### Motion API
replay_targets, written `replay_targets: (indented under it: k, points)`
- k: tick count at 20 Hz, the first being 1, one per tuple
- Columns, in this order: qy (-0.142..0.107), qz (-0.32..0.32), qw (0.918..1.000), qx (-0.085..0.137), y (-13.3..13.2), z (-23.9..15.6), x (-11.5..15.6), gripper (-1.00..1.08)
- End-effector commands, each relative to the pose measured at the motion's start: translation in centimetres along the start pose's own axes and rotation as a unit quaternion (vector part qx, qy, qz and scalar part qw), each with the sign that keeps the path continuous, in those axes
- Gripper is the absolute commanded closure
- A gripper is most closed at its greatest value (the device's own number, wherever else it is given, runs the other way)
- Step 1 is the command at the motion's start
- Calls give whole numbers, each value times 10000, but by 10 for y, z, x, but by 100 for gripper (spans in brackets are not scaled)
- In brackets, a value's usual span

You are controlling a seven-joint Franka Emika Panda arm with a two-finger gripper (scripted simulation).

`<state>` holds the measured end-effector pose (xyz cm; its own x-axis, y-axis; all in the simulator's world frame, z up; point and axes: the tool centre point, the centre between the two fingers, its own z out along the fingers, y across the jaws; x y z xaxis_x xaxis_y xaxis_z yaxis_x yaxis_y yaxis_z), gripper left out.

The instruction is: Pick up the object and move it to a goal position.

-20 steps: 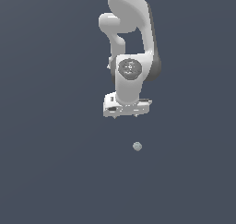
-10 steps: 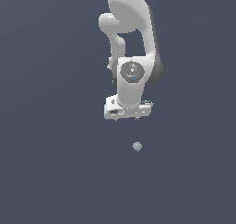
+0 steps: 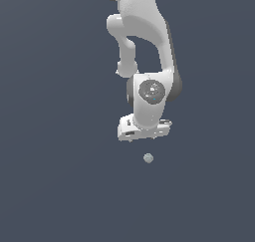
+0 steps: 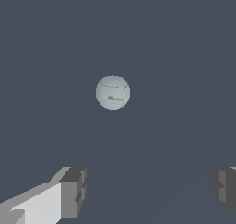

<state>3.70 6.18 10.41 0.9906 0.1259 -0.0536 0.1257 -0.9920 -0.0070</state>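
The object is a tiny pale grey-bluish sphere [image 3: 148, 158], faintly speckled, lying on the dark grey floor. It also shows in the wrist view [image 4: 113, 92], alone ahead of the fingers. My white gripper [image 3: 144, 136] hangs just above and behind the sphere in the exterior view, apart from it. The wrist view shows the gripper [image 4: 147, 191] open, with one grey fingertip [image 4: 73, 191] and the other fingertip [image 4: 226, 188] far apart and nothing between them.
The white arm [image 3: 142, 47] comes down from the top of the exterior view. The floor [image 3: 50, 186] is a plain dark grey surface with no other objects in view.
The gripper has lowered a little toward the sphere over the last second. The sphere has not moved.
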Motion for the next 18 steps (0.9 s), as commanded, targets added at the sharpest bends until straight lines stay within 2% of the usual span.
replay_targets:
  k: [1,9,18]
  points:
    - [61,-59,10000,-12,-6,6,15,-92]
    - [209,-185,9996,-35,-21,23,48,-92]
    - [266,-231,9994,-41,-27,30,60,-92]
